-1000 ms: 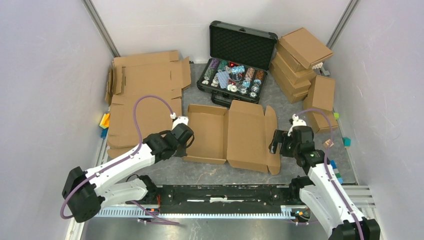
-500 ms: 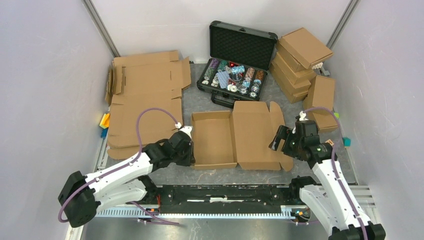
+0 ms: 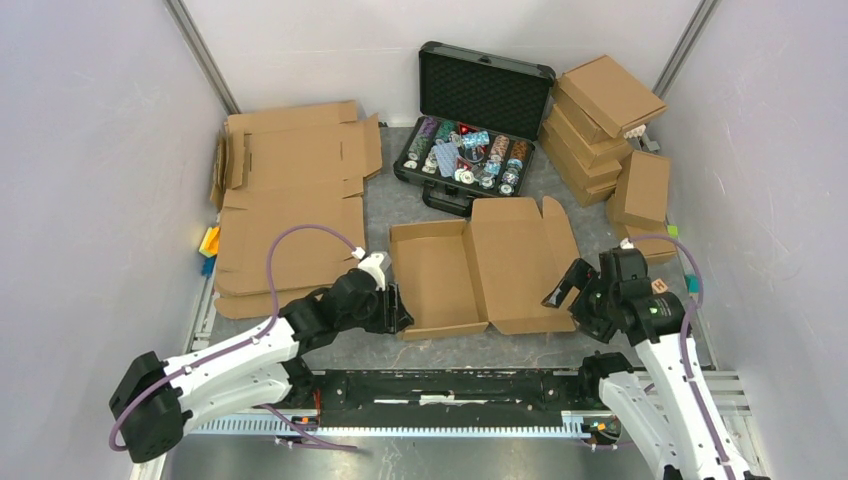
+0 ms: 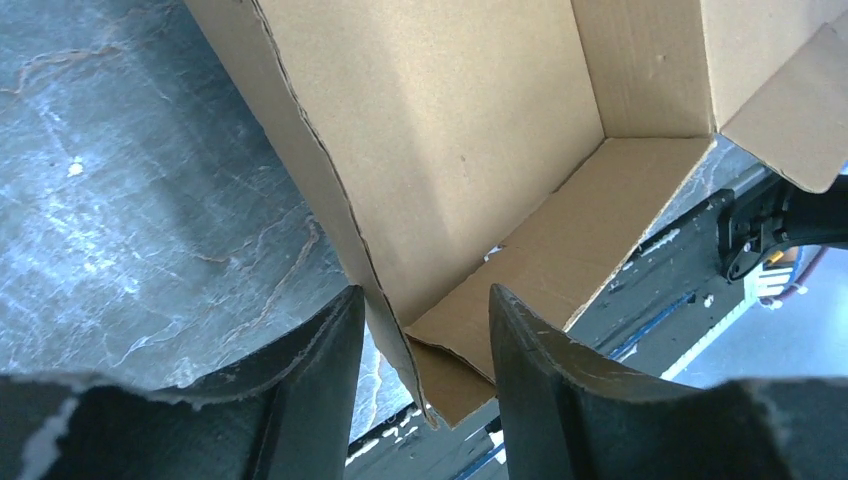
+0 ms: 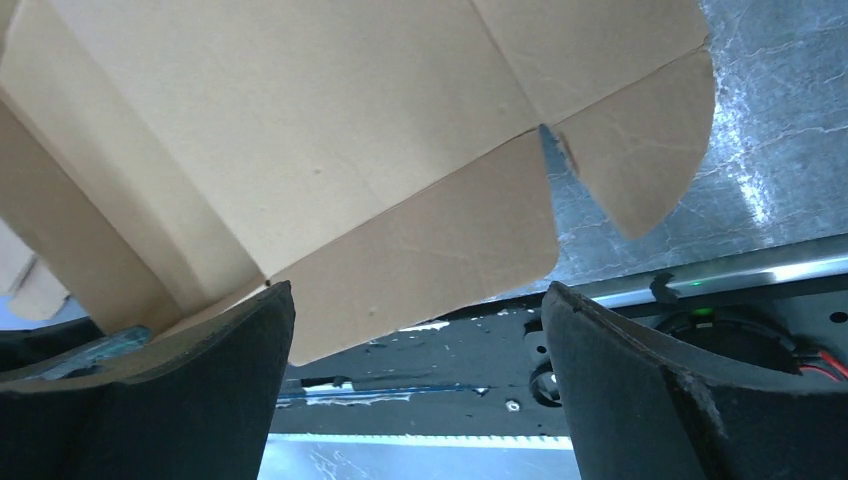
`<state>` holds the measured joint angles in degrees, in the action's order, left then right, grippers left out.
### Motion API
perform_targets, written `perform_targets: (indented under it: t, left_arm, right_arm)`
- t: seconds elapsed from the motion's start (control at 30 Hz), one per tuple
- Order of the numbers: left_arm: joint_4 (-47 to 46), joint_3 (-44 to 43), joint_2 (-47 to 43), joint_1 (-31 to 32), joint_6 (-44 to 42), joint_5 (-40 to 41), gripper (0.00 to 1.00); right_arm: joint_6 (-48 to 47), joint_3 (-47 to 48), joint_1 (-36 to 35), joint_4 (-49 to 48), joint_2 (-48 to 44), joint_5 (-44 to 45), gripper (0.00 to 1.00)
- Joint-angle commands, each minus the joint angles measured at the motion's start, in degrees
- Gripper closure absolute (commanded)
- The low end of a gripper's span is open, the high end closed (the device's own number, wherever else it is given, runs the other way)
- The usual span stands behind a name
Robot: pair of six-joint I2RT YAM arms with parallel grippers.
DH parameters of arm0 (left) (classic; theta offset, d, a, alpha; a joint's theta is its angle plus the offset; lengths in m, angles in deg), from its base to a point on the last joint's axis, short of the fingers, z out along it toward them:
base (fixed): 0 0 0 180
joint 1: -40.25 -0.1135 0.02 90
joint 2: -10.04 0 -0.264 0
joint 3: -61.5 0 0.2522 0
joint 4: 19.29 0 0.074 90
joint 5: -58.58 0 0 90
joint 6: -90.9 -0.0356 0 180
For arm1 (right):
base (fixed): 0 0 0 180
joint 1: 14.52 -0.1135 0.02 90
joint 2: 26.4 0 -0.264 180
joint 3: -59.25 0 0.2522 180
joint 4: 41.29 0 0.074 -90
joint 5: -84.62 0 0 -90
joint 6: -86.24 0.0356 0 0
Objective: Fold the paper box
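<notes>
Top external view: the paper box was seen at the middle of the table, its tray half toward 9 o'clock with the walls raised, its lid laid open toward 3 o'clock with the side flaps unfolded. The left gripper was placed at the tray's 7 o'clock corner. In the left wrist view its jaws were seen partly parted astride the near end of the side wall, with a gap on either side, so nothing was judged to be clamped. The right gripper was held at the lid's 5 o'clock corner, jaws spread wide and empty, the lid's edge just ahead of them.

The tray was judged formed and the closing of the lid to be the step in hand. For that, the lid would need to be lifted from 3 o'clock and swung over, the flaps tucked inside and the tray steadied.

A black case of chips stood near at 12 o'clock, a stack of finished boxes at 2 o'clock and flat cardboard blanks at 10 o'clock. None was judged to lie in the lid's path.
</notes>
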<state>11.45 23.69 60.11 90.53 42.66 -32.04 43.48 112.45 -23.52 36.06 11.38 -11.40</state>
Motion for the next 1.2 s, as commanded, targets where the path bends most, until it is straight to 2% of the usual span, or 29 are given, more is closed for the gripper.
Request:
perform_targets:
  t: [0.0,0.1,0.3,0.4,0.5,0.57,0.67,0.7,0.73,0.9,1.0,1.17]
  left_arm:
    - [-5.3,0.1,1.1,0.3,0.4,-2.7,0.43]
    - [-5.3,-0.3,2.2,0.3,-0.8,-2.2,0.4]
    - [-7.5,0.2,3.0,0.3,-0.8,-3.3,0.39]
    - [-7.7,0.3,2.7,0.3,-0.9,-3.5,0.41]
    - [-7.8,0.3,2.6,0.3,-1.0,-4.7,0.42]
    - [-8.5,0.4,2.7,0.3,-0.8,-6.0,0.43]
    - [-9.9,0.3,3.4,1.1,-0.3,-8.3,0.45]
    - [-10.0,0.0,3.6,1.7,-0.3,-8.7,0.45]
    - [-9.8,-0.5,3.9,2.2,-0.5,-9.1,0.42]
    - [-1.9,-6.2,1.9,2.4,-3.3,-7.4,0.15]
    - [3.6,-11.1,-0.1,2.3,-5.1,-4.4,0.06]
    - [3.7,-16.0,0.6,-0.3,-8.2,-1.0,0.02]
  right_arm:
    - [4.4,1.2,-0.3,3.0,-0.8,-1.0,0.02]
    - [7.3,-3.0,-0.3,3.3,-2.1,-3.4,0.02]
    - [12.7,-10.6,-0.3,-1.3,-6.7,-4.7,0.04]
    - [14.1,-12.8,-0.3,-5.7,-6.9,-4.7,0.16]
    - [15.5,-13.2,-0.3,-10.5,-7.1,-2.9,0.36]
    - [15.9,-14.0,-0.3,-13.9,-7.1,-3.0,0.53]
    - [14.9,-13.5,-0.3,-17.2,-7.1,-1.7,0.92]
    - [13.8,-12.5,-0.3,-17.3,-7.0,-0.5,0.97]
    - [12.2,-11.3,-0.3,-16.8,-6.9,1.1,1.0]
    - [0.9,-2.1,-0.3,-11.4,-4.3,11.9,1.0]
    - [-5.2,1.9,-0.3,-9.4,-3.0,16.3,1.0]
    - [-19.2,-0.9,-0.3,-20.6,-4.6,7.4,1.0]
